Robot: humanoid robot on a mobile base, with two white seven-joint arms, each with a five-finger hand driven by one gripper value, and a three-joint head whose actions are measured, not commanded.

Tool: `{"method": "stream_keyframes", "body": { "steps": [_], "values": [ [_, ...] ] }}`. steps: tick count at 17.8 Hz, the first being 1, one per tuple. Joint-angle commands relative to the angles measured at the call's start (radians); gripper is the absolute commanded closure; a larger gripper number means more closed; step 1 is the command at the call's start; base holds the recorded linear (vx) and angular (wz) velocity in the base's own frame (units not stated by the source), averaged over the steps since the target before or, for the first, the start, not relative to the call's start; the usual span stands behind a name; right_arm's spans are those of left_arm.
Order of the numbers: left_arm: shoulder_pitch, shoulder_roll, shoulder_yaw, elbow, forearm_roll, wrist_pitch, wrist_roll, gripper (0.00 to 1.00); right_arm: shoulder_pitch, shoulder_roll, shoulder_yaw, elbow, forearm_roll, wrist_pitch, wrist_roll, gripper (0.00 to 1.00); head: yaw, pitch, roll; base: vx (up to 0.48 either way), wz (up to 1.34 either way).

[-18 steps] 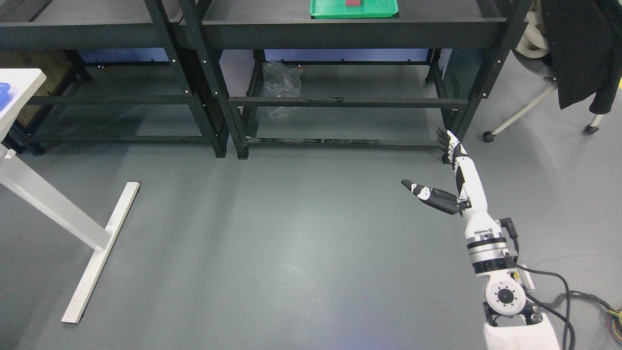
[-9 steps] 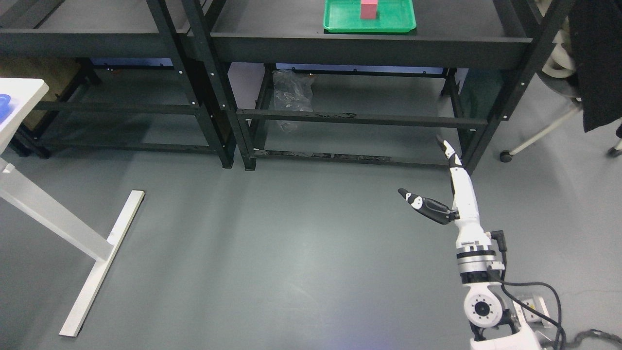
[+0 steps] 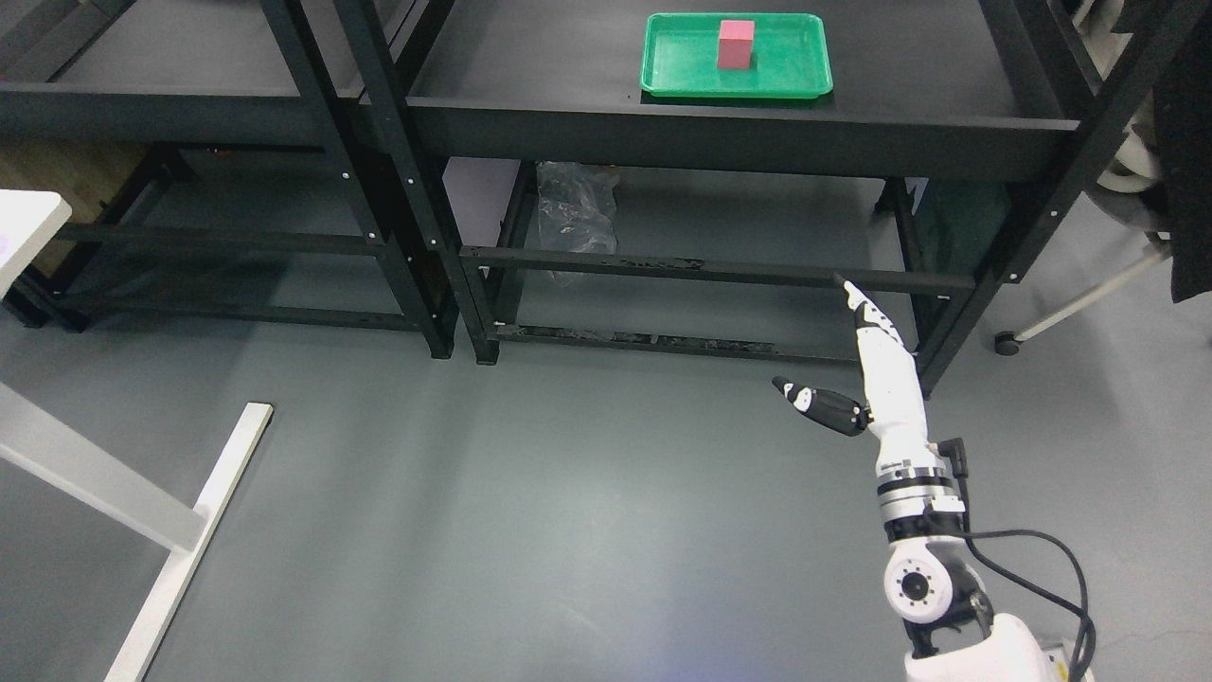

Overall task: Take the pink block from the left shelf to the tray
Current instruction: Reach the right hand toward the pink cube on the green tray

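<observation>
A pink block point(image 3: 736, 44) stands upright inside a green tray point(image 3: 795, 83) on the top of the right black shelf point(image 3: 720, 133). My right hand point(image 3: 857, 365) hangs low in front of that shelf's lower right leg, well below the tray. Its fingers are stretched out flat and the thumb sticks out to the left, holding nothing. The left shelf point(image 3: 170, 104) shows a bare dark top. My left arm does not show.
A crumpled clear plastic bag point(image 3: 573, 213) lies on the right shelf's lower level. A white table leg and foot point(image 3: 180, 549) cross the lower left floor. A chair with a dark coat point(image 3: 1184, 142) stands at the far right. Grey floor lies open in the middle.
The camera has tilted up, so tray and block sit lower in the picture. My right hand has turned edge-on and sunk slightly lower, still holding nothing.
</observation>
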Motion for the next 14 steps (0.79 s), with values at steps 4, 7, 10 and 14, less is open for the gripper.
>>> {"method": "stream_keyframes", "body": {
  "steps": [4, 7, 10, 14],
  "values": [
    [0.02, 0.017, 0.0, -0.017, 0.0, 0.0, 0.0, 0.0, -0.064, -0.029, 0.016, -0.048, 0.291, 0.14, 0.065, 0.01, 0.0, 0.0, 0.0, 0.262, 0.04],
    [0.02, 0.017, 0.0, -0.017, 0.0, 0.0, 0.0, 0.0, -0.084, -0.083, 0.022, -0.034, 0.469, 0.151, 0.171, 0.01, 0.0, 0.0, 0.0, 0.273, 0.06],
    [0.02, 0.017, 0.0, -0.017, 0.0, 0.0, 0.0, 0.0, -0.092, -0.069, 0.021, -0.042, 0.452, 0.154, 0.153, 0.01, 0.0, 0.0, 0.0, 0.272, 0.07],
    [0.02, 0.017, 0.0, -0.017, 0.0, 0.0, 0.0, 0.0, -0.113, -0.06, 0.012, -0.046, 0.451, 0.149, 0.028, 0.01, 0.0, 0.0, 0.0, 0.284, 0.03]
  ]
}}
